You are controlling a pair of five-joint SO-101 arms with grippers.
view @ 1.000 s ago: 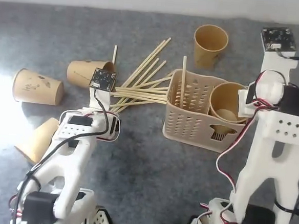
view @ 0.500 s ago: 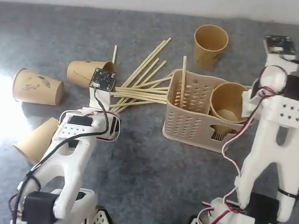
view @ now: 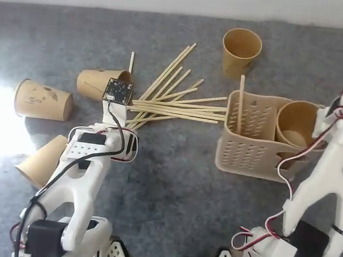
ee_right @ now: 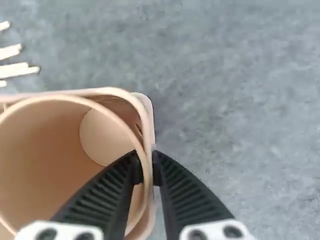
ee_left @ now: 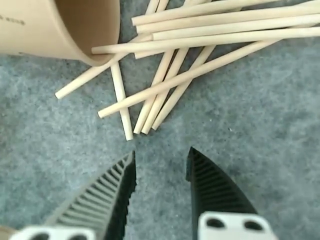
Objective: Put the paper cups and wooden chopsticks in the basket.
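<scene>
At the right of the worktop [view: 173, 187], basket [view: 246, 154] holds one paper cup [view: 298, 122] and an upright chopstick [view: 240, 104]; right jaws clamp cup rim and basket wall together. Left jaws gape (nothing between them) over loose wooden chopsticks [ee_left: 200, 37] lying near a tipped cup [ee_left: 65, 25].

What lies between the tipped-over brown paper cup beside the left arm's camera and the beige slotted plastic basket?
A fanned heap of pale wooden chopsticks, in the high view, spreading from the cup toward the basket.
</scene>
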